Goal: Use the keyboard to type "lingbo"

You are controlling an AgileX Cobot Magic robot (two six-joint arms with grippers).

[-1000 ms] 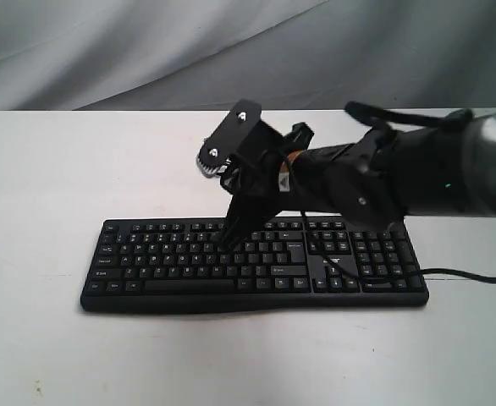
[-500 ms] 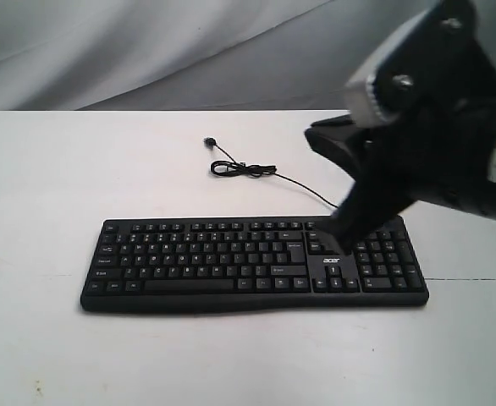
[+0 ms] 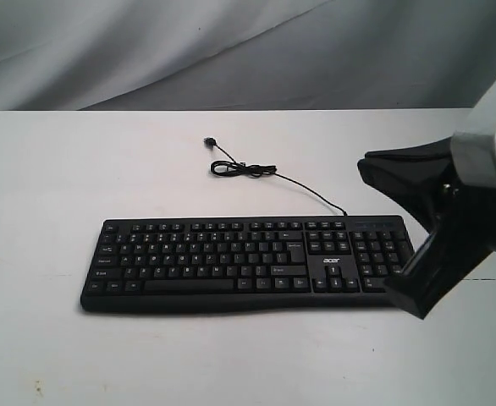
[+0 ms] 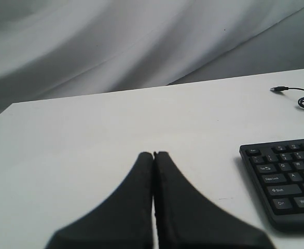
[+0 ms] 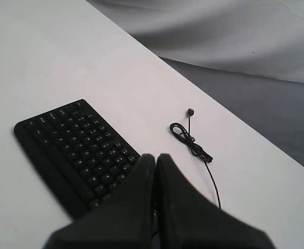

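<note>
The black keyboard [image 3: 231,258] lies flat in the middle of the white table, its "acer" logo above the arrow keys. My right gripper [image 3: 407,296] hangs at the keyboard's right end, in front of the number pad, with its black fingers pressed together and nothing between them. In the right wrist view that gripper [image 5: 155,156] is above the keyboard [image 5: 74,145], not touching any key. My left gripper [image 4: 153,154] is shut and empty over bare table, to the side of the keyboard's [image 4: 289,179] left end. It does not show in the exterior view.
The keyboard's thin black cable [image 3: 244,169] lies coiled on the table behind it, its plug loose; it also shows as the cable [image 5: 191,142] in the right wrist view. A grey cloth backdrop [image 3: 231,51] hangs behind the white table [image 3: 45,186].
My right arm has lifted off the keys near the keyboard's middle and swung right, past the number pad, closer to the camera. The keyboard has not moved.
</note>
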